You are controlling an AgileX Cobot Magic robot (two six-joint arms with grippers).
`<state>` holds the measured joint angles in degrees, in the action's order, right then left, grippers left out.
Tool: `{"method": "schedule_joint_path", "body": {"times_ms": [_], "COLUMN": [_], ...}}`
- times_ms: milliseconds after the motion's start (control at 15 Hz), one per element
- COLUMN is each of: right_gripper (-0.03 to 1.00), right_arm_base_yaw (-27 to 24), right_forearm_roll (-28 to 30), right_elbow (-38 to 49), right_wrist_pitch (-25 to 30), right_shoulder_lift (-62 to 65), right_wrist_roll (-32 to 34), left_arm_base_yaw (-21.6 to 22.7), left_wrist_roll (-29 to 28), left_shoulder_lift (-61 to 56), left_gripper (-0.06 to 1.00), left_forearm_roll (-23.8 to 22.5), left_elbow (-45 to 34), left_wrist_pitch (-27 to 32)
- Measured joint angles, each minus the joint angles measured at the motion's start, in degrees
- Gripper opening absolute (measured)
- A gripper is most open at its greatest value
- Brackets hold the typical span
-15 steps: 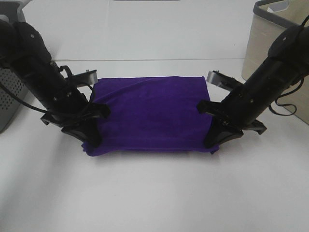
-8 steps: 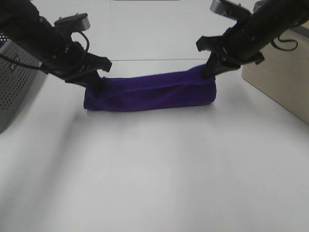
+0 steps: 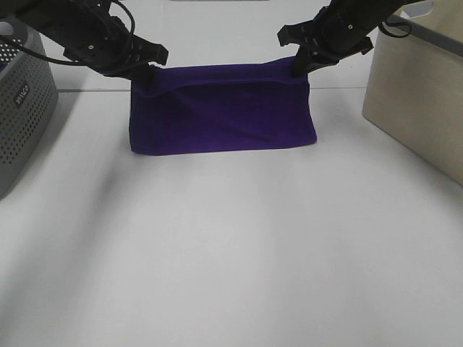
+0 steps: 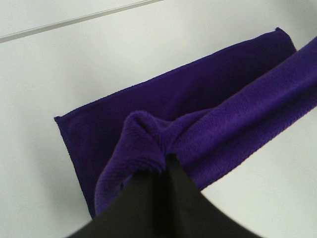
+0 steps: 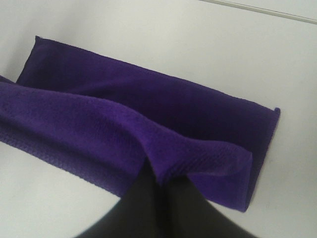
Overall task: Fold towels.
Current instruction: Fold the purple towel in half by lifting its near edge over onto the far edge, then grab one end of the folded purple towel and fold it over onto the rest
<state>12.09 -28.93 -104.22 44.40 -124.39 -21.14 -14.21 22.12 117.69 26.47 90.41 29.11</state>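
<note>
Your towel [image 3: 221,108] is purple, with a soft nubby pile. The wrist views show the looped weave and a stitched hem along the edges. It's a rectangle, clearly wider than it is deep.

Its long axis runs left-right across the exterior high view, from one gripper to the other, roughly parallel to the far table seam. It sits at the far side of the white table [image 3: 231,260], about centred between the two bins.

The left gripper [image 3: 147,66] is clamped on the towel's upper left corner. In its wrist view the cloth bunches into a rounded fold right at the black fingertips, with no gap between them. The right gripper [image 3: 299,66] is pinching the upper right corner the same way, and the fabric is creased to a point where the tips meet.

The upper edge is lifted and stretched fairly taut between the two pinches, sagging slightly mid-span. The lower part lies flat on the table, and diagonal wrinkles run from the left corner.

The grey basket [image 3: 22,94] at the left is perforated plastic. The beige bin [image 3: 412,94] at the right has smooth walls. Neither touches the towel.
</note>
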Motion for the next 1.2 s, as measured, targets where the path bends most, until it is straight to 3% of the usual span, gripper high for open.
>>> {"method": "schedule_joint_path", "body": {"times_ms": [333,533,800,933,1067,1133,1200], "right_gripper": [0.03,0.03,0.06,0.26,0.57,0.64,0.71], "right_arm_base_yaw": [0.0,0.0,0.0,-0.06,-0.06,-0.11,-0.11], "right_forearm_roll": [0.0,0.74,3.09,4.07,4.24,4.58,5.56], "right_elbow": [-0.86,-1.03,-1.15,-1.15,-1.15,-1.15,-1.15], "right_wrist_pitch": [-4.58,-5.84,-7.16,-7.16,-6.3,-5.73,-4.18], "right_shoulder_lift": [-7.56,-10.94,-12.38,-12.38,-12.38,-12.38,-12.38], "right_wrist_roll": [0.06,1.09,1.43,1.55,1.55,1.55,1.55], "left_arm_base_yaw": [0.0,0.0,0.06,0.23,0.23,0.23,0.23], "left_wrist_roll": [0.06,0.11,0.06,-1.43,-4.93,-6.65,-7.51], "left_shoulder_lift": [8.08,13.41,20.4,22.17,22.29,22.29,22.29], "left_gripper": [0.0,0.0,0.0,0.08,0.37,0.44,0.62], "left_forearm_roll": [0.0,0.29,-0.17,-1.89,-7.28,-9.28,-10.26], "left_elbow": [0.63,4.7,17.48,21.43,22.23,22.23,22.46], "left_wrist_pitch": [-5.39,-5.44,3.67,8.94,12.15,13.41,14.21]}}
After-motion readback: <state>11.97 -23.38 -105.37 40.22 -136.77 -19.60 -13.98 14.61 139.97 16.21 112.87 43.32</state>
